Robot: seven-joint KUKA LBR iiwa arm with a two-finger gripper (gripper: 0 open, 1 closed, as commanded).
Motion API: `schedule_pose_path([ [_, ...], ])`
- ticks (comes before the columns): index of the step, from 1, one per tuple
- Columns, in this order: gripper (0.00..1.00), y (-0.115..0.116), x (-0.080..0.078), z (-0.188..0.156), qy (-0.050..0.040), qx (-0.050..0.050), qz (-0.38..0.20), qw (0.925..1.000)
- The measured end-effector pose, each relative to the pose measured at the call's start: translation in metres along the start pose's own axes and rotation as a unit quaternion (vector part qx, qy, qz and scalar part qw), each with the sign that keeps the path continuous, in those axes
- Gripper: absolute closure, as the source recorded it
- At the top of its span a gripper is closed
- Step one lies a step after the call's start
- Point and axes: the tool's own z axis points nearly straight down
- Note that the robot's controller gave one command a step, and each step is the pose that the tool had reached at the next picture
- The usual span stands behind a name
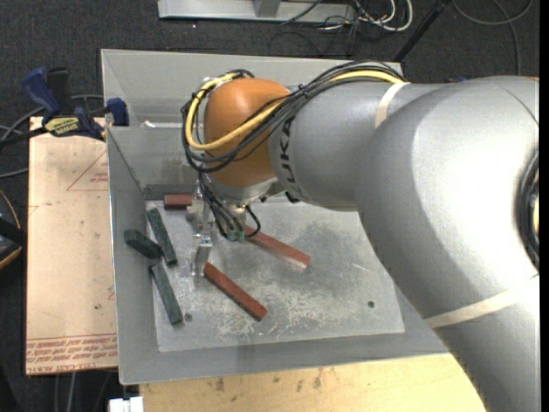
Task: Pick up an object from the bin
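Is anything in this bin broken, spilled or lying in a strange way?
Nothing is broken or spilled. The red-brown bars and dark grey bars lie scattered at odd angles; the bin floor is scuffed pale.

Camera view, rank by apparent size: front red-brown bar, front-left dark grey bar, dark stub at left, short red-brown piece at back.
1. front red-brown bar and front-left dark grey bar: alike, not ranked.
2. dark stub and short red-brown piece: smaller, near alike; one end of the piece is hidden, so unsure.
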Motion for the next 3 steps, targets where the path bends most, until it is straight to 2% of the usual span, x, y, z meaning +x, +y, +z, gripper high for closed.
schedule_pose_path([
  [1,1.0,0.044,-0.026,0.004,-0.0065,0.001,-0.083,0.9966],
  [2,1.0,0.044,-0.026,0.004,-0.0064,0.001,-0.082,0.9966],
  [3,1.0,0.041,-0.021,-0.029,0.0015,0.003,-0.081,0.9967],
])
